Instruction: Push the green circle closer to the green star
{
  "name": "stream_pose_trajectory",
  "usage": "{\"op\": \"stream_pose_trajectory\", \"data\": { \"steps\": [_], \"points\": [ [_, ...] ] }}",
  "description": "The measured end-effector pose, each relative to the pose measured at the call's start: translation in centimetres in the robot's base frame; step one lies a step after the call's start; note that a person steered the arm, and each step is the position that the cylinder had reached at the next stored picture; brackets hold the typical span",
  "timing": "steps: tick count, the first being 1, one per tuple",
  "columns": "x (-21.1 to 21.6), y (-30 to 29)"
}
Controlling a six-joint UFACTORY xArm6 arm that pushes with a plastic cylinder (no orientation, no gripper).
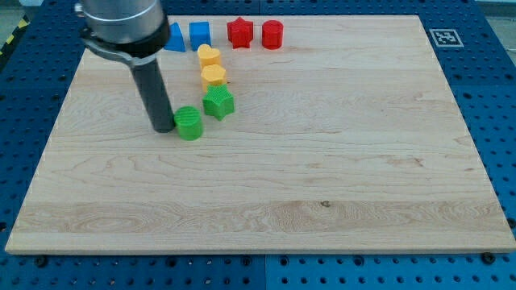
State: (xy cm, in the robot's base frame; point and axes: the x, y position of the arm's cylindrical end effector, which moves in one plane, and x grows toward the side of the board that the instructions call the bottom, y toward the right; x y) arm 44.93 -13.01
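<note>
The green circle (189, 123) lies on the wooden board (322, 161) in the upper left part of the view. The green star (218, 103) lies just up and to the right of it, nearly touching. My tip (164, 128) rests on the board right against the green circle's left side. The dark rod rises from there to the arm's head at the view's top left.
A yellow heart (209, 55) and a yellow hexagon-like block (214, 76) stand in a column above the green star. Along the board's top edge lie two blue blocks (199, 35), a red star (239, 32) and a red cylinder (272, 35).
</note>
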Motion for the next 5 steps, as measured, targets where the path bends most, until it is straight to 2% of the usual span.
{"op": "stream_pose_trajectory", "data": {
  "steps": [5],
  "points": [
    [0.1, 2.6]
  ]
}}
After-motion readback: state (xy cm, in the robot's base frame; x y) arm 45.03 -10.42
